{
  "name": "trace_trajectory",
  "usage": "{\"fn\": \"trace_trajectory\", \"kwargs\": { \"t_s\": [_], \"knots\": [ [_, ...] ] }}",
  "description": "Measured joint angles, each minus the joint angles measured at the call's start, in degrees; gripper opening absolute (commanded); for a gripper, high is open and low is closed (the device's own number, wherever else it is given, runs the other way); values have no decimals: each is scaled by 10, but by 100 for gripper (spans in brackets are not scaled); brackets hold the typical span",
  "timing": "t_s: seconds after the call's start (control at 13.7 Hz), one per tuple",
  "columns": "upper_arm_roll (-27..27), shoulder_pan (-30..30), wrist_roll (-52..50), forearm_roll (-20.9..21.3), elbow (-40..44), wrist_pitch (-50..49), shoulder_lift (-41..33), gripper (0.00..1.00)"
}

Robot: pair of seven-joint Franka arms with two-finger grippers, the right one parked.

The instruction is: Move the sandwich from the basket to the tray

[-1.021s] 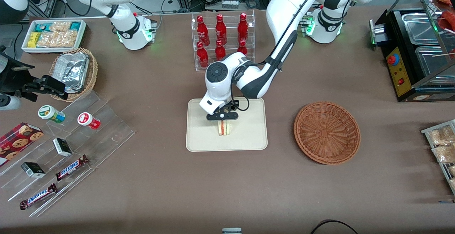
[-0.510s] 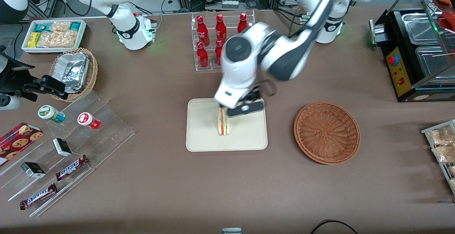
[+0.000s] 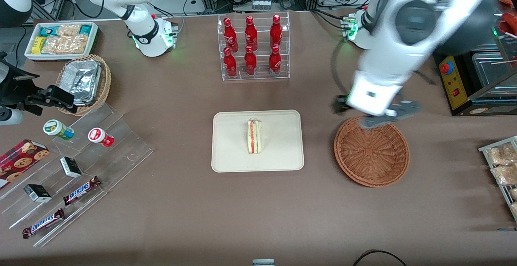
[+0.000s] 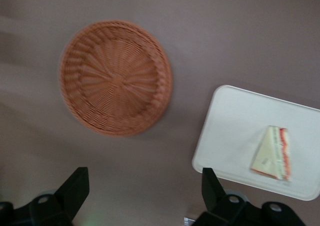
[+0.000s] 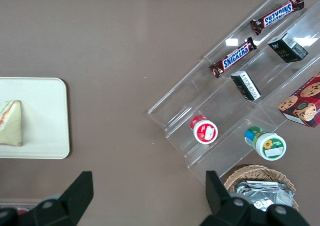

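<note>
The sandwich [image 3: 254,137] stands on its edge in the middle of the cream-white tray [image 3: 230,157], its red and green filling showing. It also shows on the tray [image 4: 235,131] in the left wrist view, as the wedge [image 4: 272,153]. The reddish-brown wicker basket [image 3: 371,150] is empty, beside the tray toward the working arm's end; it also shows in the left wrist view [image 4: 116,77]. My left gripper [image 3: 375,114] is open and empty, raised high above the basket's rim farthest from the front camera. Its fingers [image 4: 75,188] are spread wide.
A clear rack of red bottles [image 3: 252,47] stands farther from the front camera than the tray. A black food warmer [image 3: 472,55] stands at the working arm's end. A clear stepped stand with snack bars [image 3: 76,169], a tan basket with foil trays [image 3: 83,82] and a white snack bin [image 3: 60,39] lie toward the parked arm's end.
My left gripper let go of the sandwich on the tray, rose, and swung away to above the basket. The sandwich stays standing on the tray.
</note>
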Motion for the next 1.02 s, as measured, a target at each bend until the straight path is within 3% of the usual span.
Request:
{"fn": "trace_trajectory", "kwargs": {
  "t_s": [0.22, 0.51, 1.02],
  "knots": [
    [2, 100, 140, -15, -34, -30, -54, 100],
    [7, 188, 291, -19, -65, -54, -107, 100],
    [13, 204, 315, -19, -97, -50, -134, 100]
  ]
}}
